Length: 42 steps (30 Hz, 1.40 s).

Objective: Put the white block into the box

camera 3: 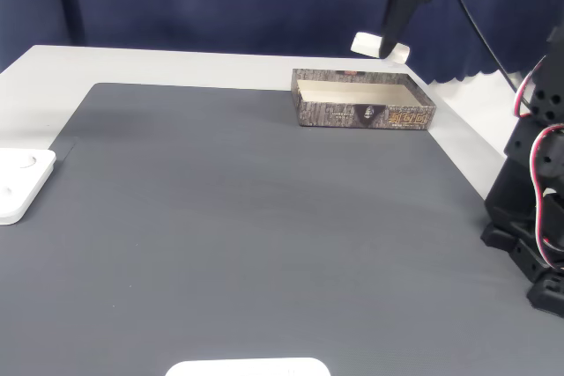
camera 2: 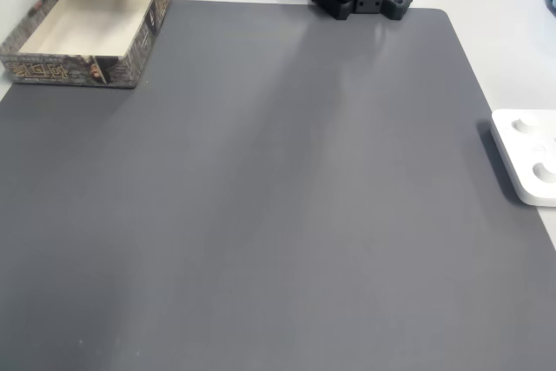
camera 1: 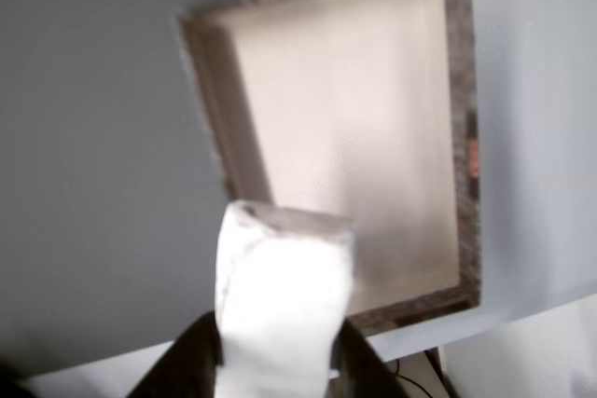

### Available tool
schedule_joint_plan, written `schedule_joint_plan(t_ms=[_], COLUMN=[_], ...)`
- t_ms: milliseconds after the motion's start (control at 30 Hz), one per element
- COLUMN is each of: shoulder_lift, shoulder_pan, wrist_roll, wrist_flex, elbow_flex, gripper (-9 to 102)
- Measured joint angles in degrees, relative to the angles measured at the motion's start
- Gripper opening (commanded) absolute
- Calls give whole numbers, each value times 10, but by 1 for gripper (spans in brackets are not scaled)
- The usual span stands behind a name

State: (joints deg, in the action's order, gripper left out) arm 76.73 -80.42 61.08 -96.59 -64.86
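Claw (camera 3: pixel 388 44) clamped on white block (camera 3: pixel 380 46) above box (camera 3: pixel 363 103), fingers mostly hidden, wrist picture blurred

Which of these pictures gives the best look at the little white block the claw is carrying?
The other view: the white block looms large and close there, above the box, though blurred. In a fixed view it is a small shape in the claw.

Even daylight; other view perhaps motion-blurred.
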Motion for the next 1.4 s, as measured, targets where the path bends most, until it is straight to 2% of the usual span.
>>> schedule_joint_plan(t_ms=[567,733,1067,1400], shoulder_lift=[-253,-268,-268,-273], shoulder_pan=[9,17,17,5], wrist_roll=[57,71,178,191], wrist_flex=[5,7,-16,-16], elbow_flex=[222,246,249,249], gripper=[-2,-2,-1,0])
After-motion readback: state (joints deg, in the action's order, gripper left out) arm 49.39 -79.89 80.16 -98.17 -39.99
